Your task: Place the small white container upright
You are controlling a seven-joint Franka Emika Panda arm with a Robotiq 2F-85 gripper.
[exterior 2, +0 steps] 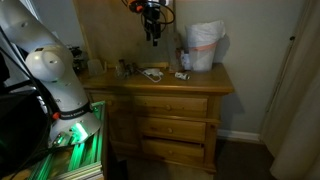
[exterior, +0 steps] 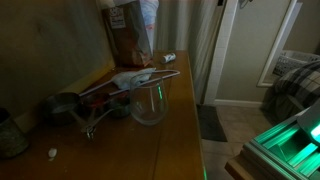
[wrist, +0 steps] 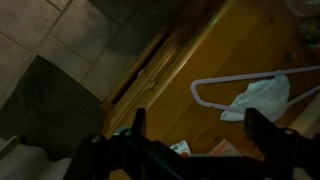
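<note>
- The gripper (exterior 2: 152,38) hangs high above the bench (exterior 2: 215,82), well apart from everything on it. In the wrist view its fingers (wrist: 140,125) stand spread with nothing between them.
- The small white container (exterior: 168,58) rests on the bench top near the front edge, close to the brown paper bag (exterior: 130,30). It looks to be lying on its side.
- In an exterior view the container (exterior 2: 183,75) sits just in front of the white bag (exterior 2: 205,45). It is lower than the gripper and off toward the bag side.
- Its long axis seems to run roughly along the bench edge, but it is too small and dim to be sure.
- In the wrist view a small pale thing shows low between the fingers, near the bench edge. I cannot tell whether it is the container.
- The white hanger (wrist: 240,85) lies more directly beneath the gripper than the container does.
- The clear glass cup (exterior: 148,103) stands at the other end, away from the bag.
- Judgement: the coming move turns on shifting toward the bag end, then descending with the fingers across the container's short width.
</note>
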